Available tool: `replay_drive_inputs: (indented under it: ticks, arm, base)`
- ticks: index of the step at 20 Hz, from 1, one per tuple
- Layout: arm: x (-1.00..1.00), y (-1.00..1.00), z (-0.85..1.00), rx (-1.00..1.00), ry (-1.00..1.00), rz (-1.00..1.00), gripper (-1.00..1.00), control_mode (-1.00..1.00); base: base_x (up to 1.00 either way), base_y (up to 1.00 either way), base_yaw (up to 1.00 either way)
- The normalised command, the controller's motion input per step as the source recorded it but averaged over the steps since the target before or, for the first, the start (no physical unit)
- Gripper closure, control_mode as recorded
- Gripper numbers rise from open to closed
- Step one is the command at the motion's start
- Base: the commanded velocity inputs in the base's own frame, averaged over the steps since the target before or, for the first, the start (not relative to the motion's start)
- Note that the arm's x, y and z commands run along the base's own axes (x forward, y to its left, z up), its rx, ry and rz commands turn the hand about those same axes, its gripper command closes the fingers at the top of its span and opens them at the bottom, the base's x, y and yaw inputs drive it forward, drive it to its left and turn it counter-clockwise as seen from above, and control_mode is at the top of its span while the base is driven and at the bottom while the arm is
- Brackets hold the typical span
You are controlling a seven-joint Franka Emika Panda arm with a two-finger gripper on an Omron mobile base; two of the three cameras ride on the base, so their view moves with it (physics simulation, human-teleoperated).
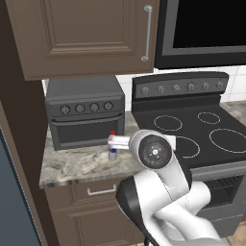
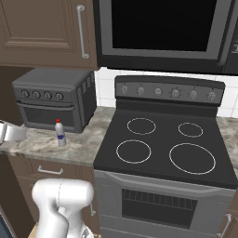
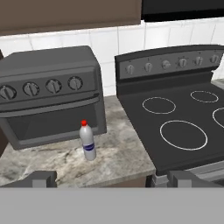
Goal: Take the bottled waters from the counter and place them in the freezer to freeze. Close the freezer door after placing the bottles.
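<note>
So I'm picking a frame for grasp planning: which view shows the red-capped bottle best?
The hand view: the red-capped bottle stands whole and largest, before the toaster oven. The right base view shows it whole but smaller; in the left base view the arm partly hides it.

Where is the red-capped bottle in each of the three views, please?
Left base view: bottle left of centre, partly behind the arm.
Right base view: bottle at left, on the counter.
Hand view: bottle left of centre.
Shared landmark: it stands upright just before the toaster oven.
</note>
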Motion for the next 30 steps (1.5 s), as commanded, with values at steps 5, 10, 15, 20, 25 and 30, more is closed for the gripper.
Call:
replay_drive_inputs:
  ticks: [5, 10, 15, 20, 25, 30]
  arm:
    - [0.00, 0.00, -0.57, -0.04, -0.17, 0.00, -1.00, -1.00]
    - [0.00, 0.00, -0.48, 0.00, -0.12, -0.05, -1.00, -1.00]
    - [0.00, 0.00, -0.34, 0.00, -0.03, -0.06, -1.00, -1.00]
    - [0.00, 0.00, -0.29, 0.00, -0.11, -0.01, -1.00, -1.00]
    - [0.09, -0.01, -0.40, 0.00, -0.18, 0.00, -1.00, -1.00]
    - [0.20, -0.14, -0.37, 0.00, -0.14, 0.00, -1.00, -1.00]
  base:
    - [0.00, 0.00, 0.00]
    - [0.00, 0.00, 0.00]
    - [0.00, 0.00, 0.00]
    - [0.00, 0.00, 0.00]
    - [0.00, 0.00, 0.00]
    - [0.00, 0.00, 0.00]
